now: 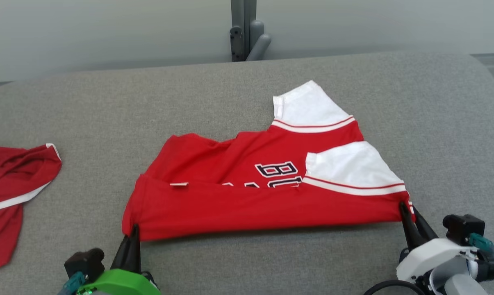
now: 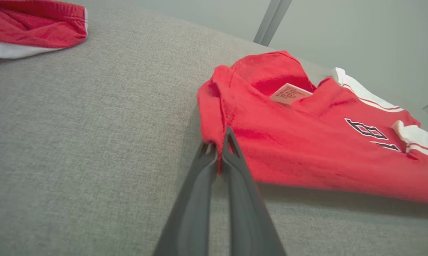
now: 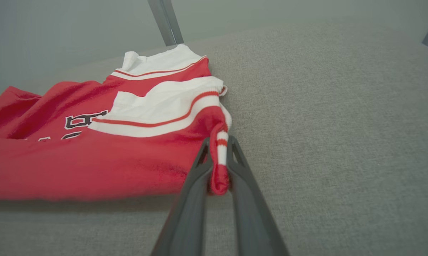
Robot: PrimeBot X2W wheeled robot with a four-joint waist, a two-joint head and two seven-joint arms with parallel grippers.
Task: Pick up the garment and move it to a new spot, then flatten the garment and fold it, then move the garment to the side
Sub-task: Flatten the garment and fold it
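Observation:
A red garment (image 1: 247, 196) with white sleeves and dark lettering lies partly folded on the grey fabric surface (image 1: 230, 94). Its near edge is lifted slightly and stretched between my two grippers. My left gripper (image 1: 133, 230) is shut on the garment's near left corner (image 2: 214, 142), seen up close in the left wrist view (image 2: 219, 151). My right gripper (image 1: 406, 209) is shut on the near right corner, where red cloth with a white stripe (image 3: 219, 160) bunches between its fingers (image 3: 203, 167). A white label (image 2: 290, 93) pokes out of the fold.
A second red garment with white trim (image 1: 13, 192) lies crumpled at the left edge of the surface, also at the top left of the left wrist view (image 2: 32, 25). A grey post (image 1: 243, 28) stands behind the surface against a pale wall.

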